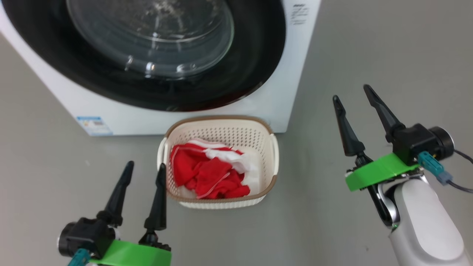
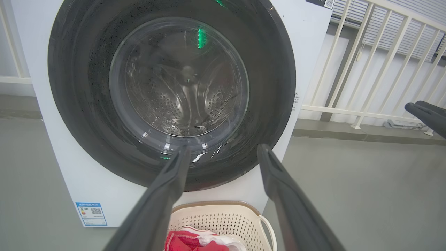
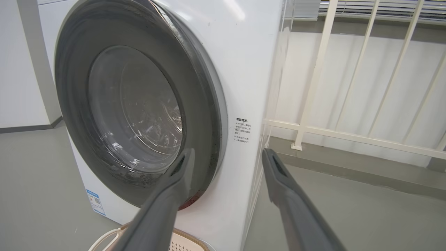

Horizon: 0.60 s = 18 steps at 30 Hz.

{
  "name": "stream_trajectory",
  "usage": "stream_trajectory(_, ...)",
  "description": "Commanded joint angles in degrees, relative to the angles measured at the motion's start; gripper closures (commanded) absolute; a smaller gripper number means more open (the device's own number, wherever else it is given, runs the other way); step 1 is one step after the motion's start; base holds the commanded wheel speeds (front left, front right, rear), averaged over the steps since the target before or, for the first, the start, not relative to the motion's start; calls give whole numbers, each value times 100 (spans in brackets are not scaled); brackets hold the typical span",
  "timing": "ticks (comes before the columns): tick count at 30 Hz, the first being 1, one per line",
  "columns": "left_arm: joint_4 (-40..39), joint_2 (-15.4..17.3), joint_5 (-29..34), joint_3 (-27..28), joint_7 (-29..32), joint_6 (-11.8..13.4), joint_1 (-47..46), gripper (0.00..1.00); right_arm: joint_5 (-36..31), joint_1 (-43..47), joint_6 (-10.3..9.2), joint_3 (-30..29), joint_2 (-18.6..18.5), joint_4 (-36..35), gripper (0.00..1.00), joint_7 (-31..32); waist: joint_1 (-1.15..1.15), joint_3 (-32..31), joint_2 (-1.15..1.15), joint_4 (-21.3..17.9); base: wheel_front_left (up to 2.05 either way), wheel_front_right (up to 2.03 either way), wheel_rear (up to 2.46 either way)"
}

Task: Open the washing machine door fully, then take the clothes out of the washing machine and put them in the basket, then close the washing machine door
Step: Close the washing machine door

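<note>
- Grippers nearest of all: left gripper (image 1: 145,164) low at the left, just beside the left wall of the basket, its 2 fingers spread apart, nothing between them.
- Right gripper (image 1: 351,92) at the right, well apart from the basket, raised over bare floor (image 1: 388,48); jaws released as well, holding nothing.
- Probably kept so at both sides to leave basket and door free; no grip needed at this moment, by the look of it.
- Basket (image 1: 221,135) upright on the floor, just before the washing machine (image 1: 292,92) and below the lower edge of its door; likely put there to make the way from drum to basket short.
- Inside the basket: the clothes (image 1: 210,173), red with white bands, crumpled in 1 heap, lying below the rim; nothing hanging over the edge.
- Washing machine door (image 2: 87,104) appearing shut, with the black rim flat against the white front in the right wrist view.
- Behind the glass: steel drum (image 2: 181,104), seemingly empty, no red fabric seen through the window.
- Judged from this: all 3 steps of the task apparently done.
- Farthest: white railing (image 2: 366,69) to the right of the machine, against the wall.
</note>
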Motion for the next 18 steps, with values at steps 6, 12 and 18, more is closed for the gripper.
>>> stream_trajectory(6, -291, 62, -56, 369, -46, 100, 156, 0, -127, 459, -22, -216, 45, -427, 0, -20, 0, -599, 0, -495, 0, 0, 0)
stream_trajectory(12, -265, 62, -124, 510, -46, 98, 399, 0, -11, 1042, -22, -633, 45, -651, 0, -20, 0, -917, 0, -562, 0, 0, 0)
stream_trajectory(18, -261, 62, -6, 609, -46, 21, 684, 0, 122, 1630, -22, -820, 45, -943, 0, -20, 0, -1128, 0, -582, 0, 0, 0)
